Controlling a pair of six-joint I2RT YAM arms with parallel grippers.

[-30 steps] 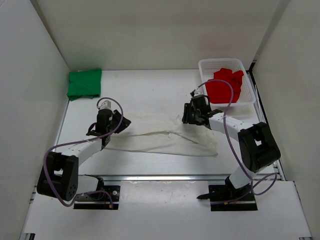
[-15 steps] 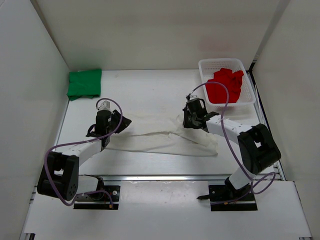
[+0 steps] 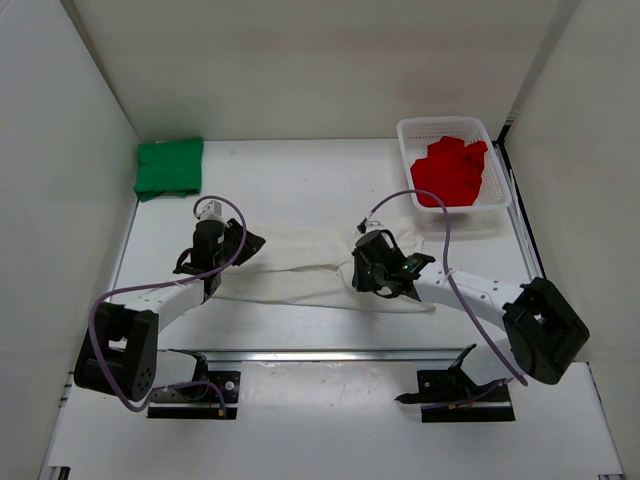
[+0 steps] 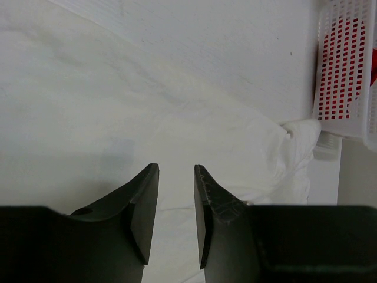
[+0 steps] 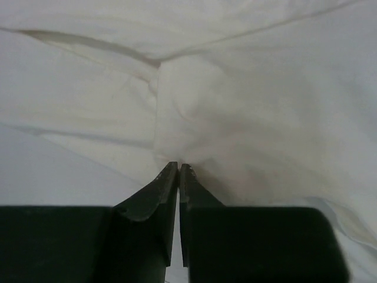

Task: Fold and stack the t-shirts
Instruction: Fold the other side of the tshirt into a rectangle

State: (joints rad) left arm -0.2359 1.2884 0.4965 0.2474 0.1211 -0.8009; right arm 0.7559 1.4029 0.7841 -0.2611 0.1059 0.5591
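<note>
Currently I read the white t-shirt (image 3: 310, 272) as a flattened band across the middle of the overhead frame, its long axis running left to right. The right claw (image 5: 178, 167) sits on the right-of-centre part of that band. Its jaws are closed and the cloth puckers up to the tips, so I judge it to be pinching a fold of the white t-shirt. The left claw (image 4: 175, 169) stands at the band's left end, jaws parted by a narrow gap with white cloth showing behind. It grips none.

The two claws thus stand toward opposite ends of the long axis. Any fold across that axis turns on the right claw, which is the nearer one to the loose right-hand end.

The green t-shirt (image 3: 168, 167) lies folded at upper left. The red t-shirt (image 3: 450, 172) lies crumpled in the basket (image 3: 404, 140) at upper right, well apart from both claws.
</note>
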